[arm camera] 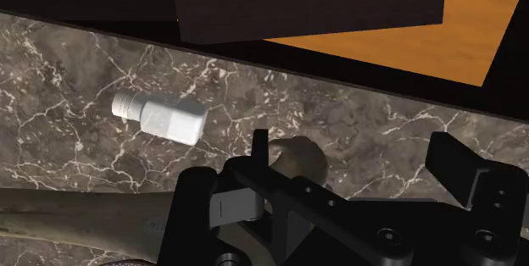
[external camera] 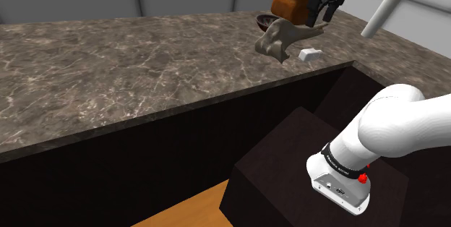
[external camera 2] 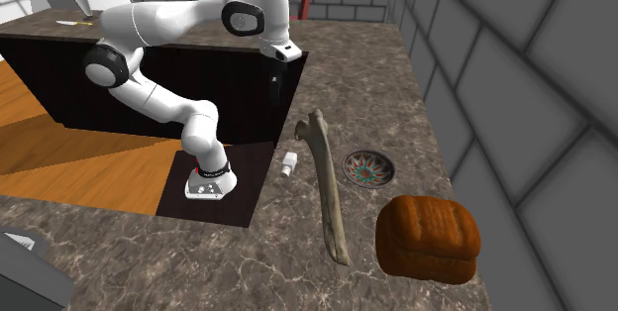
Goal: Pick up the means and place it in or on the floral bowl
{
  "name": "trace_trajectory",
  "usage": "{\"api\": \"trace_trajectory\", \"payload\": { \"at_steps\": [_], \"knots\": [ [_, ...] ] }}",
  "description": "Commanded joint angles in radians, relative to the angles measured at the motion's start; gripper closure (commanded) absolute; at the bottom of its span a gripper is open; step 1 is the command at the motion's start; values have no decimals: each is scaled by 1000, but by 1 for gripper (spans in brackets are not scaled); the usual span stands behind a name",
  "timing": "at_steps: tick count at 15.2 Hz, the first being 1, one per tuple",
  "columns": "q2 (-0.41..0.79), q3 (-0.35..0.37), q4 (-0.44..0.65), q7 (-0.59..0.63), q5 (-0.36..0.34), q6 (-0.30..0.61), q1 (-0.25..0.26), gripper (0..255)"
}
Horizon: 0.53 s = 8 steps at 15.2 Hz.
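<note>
**Bone beneath a wide-open gripper**

Bone (external camera 2: 327, 190), long, pale grey-brown and knobbed at both ends, lies flat on the marbled counter (external camera: 144, 59). It sits between a small white bottle (external camera 2: 286, 165) and the floral bowl (external camera 2: 368, 168), near a brown loaf (external camera 2: 428, 238). The gripper (arm camera: 360, 150) hovers over one knobbed end, fingers well apart and holding nothing. In the wrist view the hand covers part of the shaft. In the shoulder view the bone partly hides the bowl.
</note>
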Motion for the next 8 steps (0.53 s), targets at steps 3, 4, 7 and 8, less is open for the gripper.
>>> {"api": "trace_trajectory", "payload": {
  "at_steps": [3,4,7,8],
  "knots": [
    [-7,-41,-46,-61,-32,49,-3,0],
    [-7,-62,-67,-91,-49,74,-5,0],
    [1,-128,-120,-181,-97,153,-11,0],
    [8,-151,-135,-211,-112,181,-13,0]
  ]
}}
